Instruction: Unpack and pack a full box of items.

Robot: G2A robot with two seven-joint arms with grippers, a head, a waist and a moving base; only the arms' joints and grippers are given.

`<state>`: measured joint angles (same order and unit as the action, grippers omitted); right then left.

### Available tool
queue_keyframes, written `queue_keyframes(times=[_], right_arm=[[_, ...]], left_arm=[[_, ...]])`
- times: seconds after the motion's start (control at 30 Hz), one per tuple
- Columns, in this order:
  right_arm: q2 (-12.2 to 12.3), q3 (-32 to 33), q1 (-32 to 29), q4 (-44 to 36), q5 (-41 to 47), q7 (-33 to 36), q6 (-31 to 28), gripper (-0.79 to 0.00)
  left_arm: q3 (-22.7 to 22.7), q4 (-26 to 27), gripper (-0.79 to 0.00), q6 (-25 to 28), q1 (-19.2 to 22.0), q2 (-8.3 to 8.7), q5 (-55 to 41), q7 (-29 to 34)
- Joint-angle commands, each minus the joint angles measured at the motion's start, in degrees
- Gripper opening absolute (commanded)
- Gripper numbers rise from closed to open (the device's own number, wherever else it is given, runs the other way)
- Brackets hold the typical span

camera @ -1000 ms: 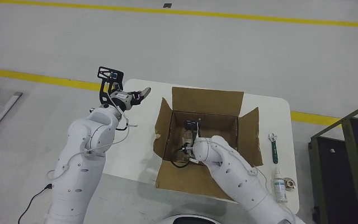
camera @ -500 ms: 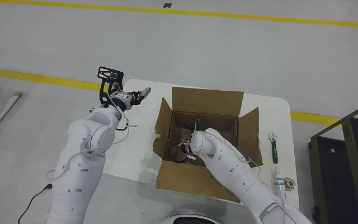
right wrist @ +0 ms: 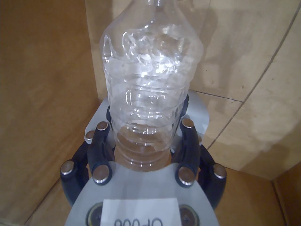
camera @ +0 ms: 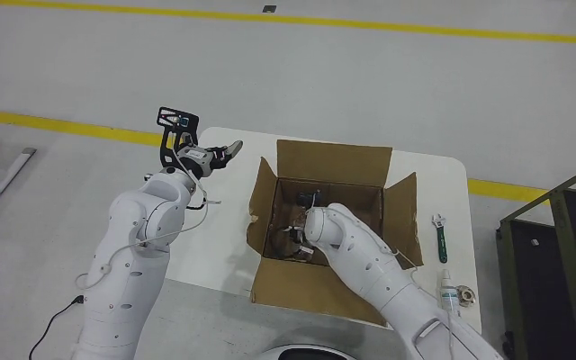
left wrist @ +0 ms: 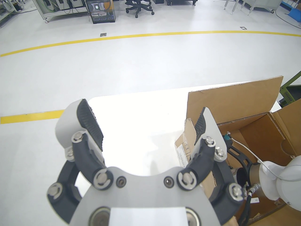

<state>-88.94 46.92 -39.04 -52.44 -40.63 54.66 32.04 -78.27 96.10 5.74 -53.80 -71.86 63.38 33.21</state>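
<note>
- Right gripper is down inside the box, opening around a clear bottle's lower body, probably to leave it there.
- Left gripper, spread and empty, hangs over the tabletop beside the box, likely keeping clear.

The ribbed bottle is clear, the box brown, the table white, floor lines yellow.

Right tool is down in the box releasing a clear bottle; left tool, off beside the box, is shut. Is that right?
One slip: the left tool is open, spread wide with nothing in it, as the left wrist view shows. The right tool is indeed down in the box, releasing the clear bottle.
</note>
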Motion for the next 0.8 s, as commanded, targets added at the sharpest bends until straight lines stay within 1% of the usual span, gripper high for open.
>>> queue_keyframes(times=[0.0,0.03,0.07,0.1,0.13,0.23,0.33,0.4,0.43,0.47,0.5,0.53,0.57,0.67,0.77], right_arm=[[0.3,0.7,-0.4,-1.9,-0.5,0.2,0.2,-0.194],[0.6,1.1,-0.7,-3.1,-1.0,0.4,0.3,-0.139],[0.8,1.5,-1.1,-4.2,-1.5,0.9,0.6,-0.108],[1.1,1.9,-1.5,-5.4,-2.0,1.5,0.7,-0.04],[1.4,2.4,-2.0,-6.6,-2.4,1.8,0.8,-0.037],[2.3,4.0,-3.6,-11.5,-4.2,2.9,1.2,-0.068],[3.6,6.6,-6.1,-19.5,-6.7,4.7,1.9,-0.074],[4.8,9.4,-8.5,-27.1,-9.4,6.4,2.4,-0.148],[5.5,11.0,-9.8,-31.8,-11.0,7.4,2.6,-0.299],[6.1,12.7,-11.5,-36.1,-12.6,8.6,2.6,-0.357],[6.8,14.5,-13.3,-40.3,-14.2,10.0,2.5,-0.499],[7.4,16.5,-14.8,-44.9,-15.8,11.0,2.4,-0.736],[7.9,18.3,-16.4,-48.7,-17.3,12.4,2.1,-0.785],[9.2,24.2,-20.3,-60.0,-20.5,15.7,1.3,-0.785],[10.1,29.4,-23.7,-69.0,-23.1,17.7,-0.2,-0.785]], left_arm=[[0.0,0.0,0.0,0.0,0.0,0.0,0.0,0.0],[0.0,0.0,0.0,0.0,0.0,0.0,0.0,0.0],[0.0,0.0,0.0,0.0,0.0,0.0,0.0,0.0],[0.0,0.0,0.0,0.0,0.0,0.0,0.0,0.0],[0.0,0.0,0.0,0.0,0.0,0.0,0.0,0.0],[0.0,0.0,0.0,0.0,0.0,0.0,0.0,0.0],[0.0,0.0,0.0,0.0,0.0,0.0,0.0,0.0],[0.0,0.0,0.0,0.0,0.0,0.0,0.0,0.0],[0.0,0.0,0.0,0.0,0.0,0.0,0.0,0.0],[0.0,0.0,0.0,0.0,0.0,0.0,0.0,0.0],[0.0,0.0,0.0,0.0,0.0,0.0,0.0,0.0],[0.0,0.0,0.0,0.0,0.0,0.0,0.0,0.0],[0.0,0.0,0.0,0.0,0.0,0.0,0.0,0.0],[0.0,0.0,0.0,0.0,0.0,0.0,0.0,0.0],[0.0,0.0,0.0,0.0,0.0,0.0,0.0,0.0]])
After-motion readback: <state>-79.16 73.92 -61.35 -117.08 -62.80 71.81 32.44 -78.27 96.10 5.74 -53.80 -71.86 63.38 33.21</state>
